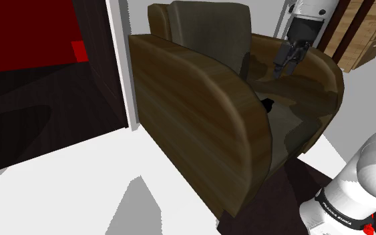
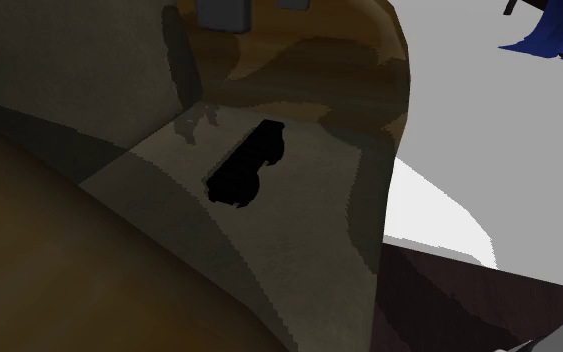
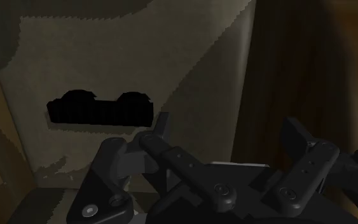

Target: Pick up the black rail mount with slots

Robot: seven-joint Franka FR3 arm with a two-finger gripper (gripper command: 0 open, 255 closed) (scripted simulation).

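Just above the seat point(image 1: 292, 117) of a brown armchair point(image 1: 200, 120), the black gripper point(image 1: 284, 69) hangs with its fingers spread, clasping nothing. The white arm point(image 1: 365, 175) rises from the shoulder view's lower right and comes down from the top edge to carry the gripper over the cushion.

The rail mount point(image 1: 268, 105) lies on the seat. In the shoulder view it peeks out as a small black patch past the near armrest point(image 1: 179, 87), below and to the left of the gripper and well apart from it. In the second exterior view the mount point(image 2: 247, 165) is a long, flat black shape with rounded bumps along one side, lying slantwise on the lit part of the cushion, its far end close to the brown armrest wall point(image 2: 369, 100). Its slots cannot be made out; it reads as a plain black silhouette.

In the wrist view the mount point(image 3: 101, 109) rests on the grey seat beyond the gripper point(image 3: 227, 127), off toward one finger rather than between the two, and the fingers point(image 3: 301, 137) do not touch it.

Around the chair, a grey backrest point(image 1: 210, 30) stands at the far side, a red panel point(image 1: 19, 33) fills the shoulder view's upper left, a wooden cabinet point(image 1: 363, 33) shows at its upper right, and white floor point(image 1: 79, 193) lies in front. A blue cloth point(image 2: 559, 30) sits at the second exterior view's upper right.
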